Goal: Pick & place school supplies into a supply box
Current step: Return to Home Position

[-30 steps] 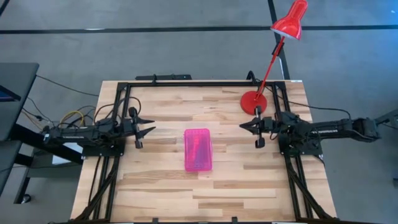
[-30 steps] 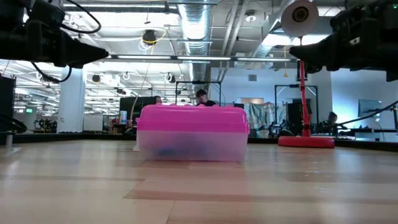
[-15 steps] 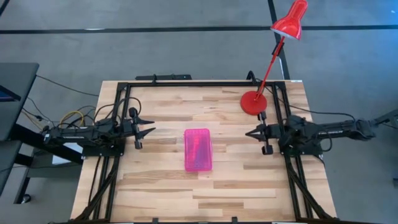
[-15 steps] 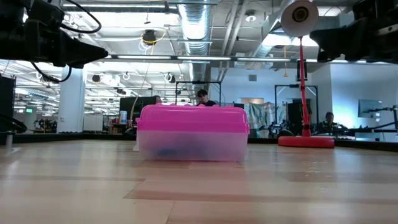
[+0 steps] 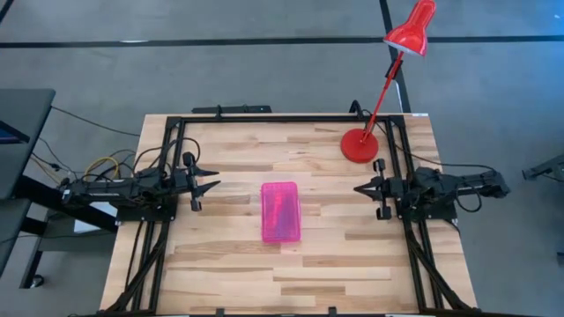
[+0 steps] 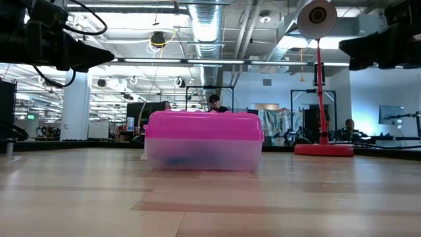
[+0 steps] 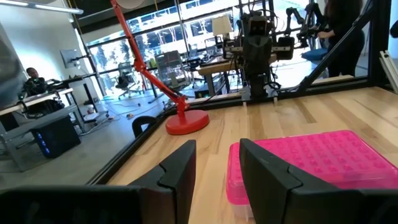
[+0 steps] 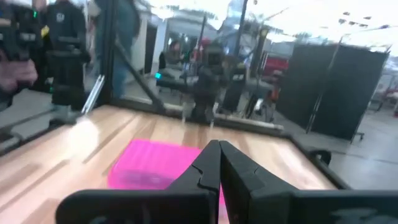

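The supply box [image 5: 280, 211] lies flat near the middle of the table [image 5: 229, 260], between my 2 arms and well apart from both. Its pink lid is down on the clear base. From the low view, a blurred blue shape shows through that base [image 6: 200, 157], too dim to tell what it is.

My left gripper [image 5: 215, 179] hangs above the table on the left side, pointing toward the box. Its jaws stand moderately apart, with nothing between them and nothing touching them. In my left wrist view the 2 fingers [image 7: 177, 177] frame a strip of bare wood, with the box's pink lid [image 7: 317, 165] just beyond.

My right gripper [image 5: 357, 188] is pulled back to the right side, also pointing toward the box. Its jaws are pressed together, tip to tip, with nothing held, as my right wrist view shows [image 8: 219, 154].

A red lamp stands with its round base [image 5: 359, 145] on the table's far right corner, near my right arm.

A person [image 6: 214, 102] shows in the room behind the box.
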Motion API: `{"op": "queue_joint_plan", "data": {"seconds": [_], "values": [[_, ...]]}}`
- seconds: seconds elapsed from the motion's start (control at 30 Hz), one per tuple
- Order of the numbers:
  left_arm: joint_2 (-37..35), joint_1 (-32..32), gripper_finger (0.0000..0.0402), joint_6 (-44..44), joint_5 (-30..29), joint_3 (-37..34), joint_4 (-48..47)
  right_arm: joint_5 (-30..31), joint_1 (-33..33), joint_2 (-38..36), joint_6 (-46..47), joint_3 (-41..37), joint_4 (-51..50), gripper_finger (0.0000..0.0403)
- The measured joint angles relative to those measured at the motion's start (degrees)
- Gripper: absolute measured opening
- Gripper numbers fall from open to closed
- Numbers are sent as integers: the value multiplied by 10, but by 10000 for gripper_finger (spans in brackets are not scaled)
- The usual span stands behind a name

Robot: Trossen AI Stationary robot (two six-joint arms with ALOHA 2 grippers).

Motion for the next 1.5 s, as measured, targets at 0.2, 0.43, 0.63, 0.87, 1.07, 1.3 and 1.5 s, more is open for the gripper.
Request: {"op": "queue_joint_plan", "data": {"seconds": [0.2,0.43,0.63,0.87,1.07,1.3,1.5], "values": [[-2,0,119,6,0,0,-1,-36,-39,0,2,0,-16,0],[-3,0,119,14,0,0,-2,-63,-99,2,20,0,-27,0],[-3,0,119,9,0,0,-2,-59,-100,5,11,0,-28,0],[-3,0,119,4,1,0,-1,-43,-101,5,11,0,-31,0],[-3,0,119,2,1,0,-2,-40,-101,5,11,0,-31,0],[-3,0,119,3,1,0,-2,-41,-101,5,11,-1,-31,0],[-3,0,119,8,1,0,-2,-41,-101,5,11,-1,-31,0]]}}
